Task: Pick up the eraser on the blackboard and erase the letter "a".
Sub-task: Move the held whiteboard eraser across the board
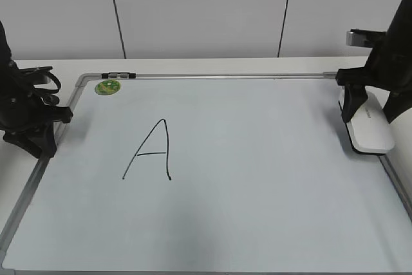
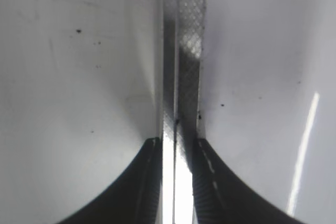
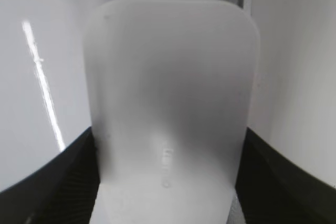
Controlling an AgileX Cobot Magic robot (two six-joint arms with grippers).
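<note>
The white eraser (image 1: pixel 370 127) lies at the right edge of the blackboard (image 1: pixel 257 191). My right gripper (image 1: pixel 370 118) straddles its far end, fingers against both sides; in the right wrist view the eraser (image 3: pixel 168 77) fills the gap between the fingers (image 3: pixel 165 182). A tall, angular capital "A" (image 1: pixel 151 152) is drawn left of the board's middle. No lowercase "a" shows in any view. My left gripper (image 1: pixel 35 146) hangs at the board's left edge, empty. Its fingers (image 2: pixel 177 148) are nearly together over the grey frame rail (image 2: pixel 186 51).
A round green sticker (image 1: pixel 107 87) sits at the board's far left corner, with a small dark clip (image 1: pixel 119 75) on the top frame rail beside it. The board lies on a white table (image 1: pixel 193 66) before a pale wall.
</note>
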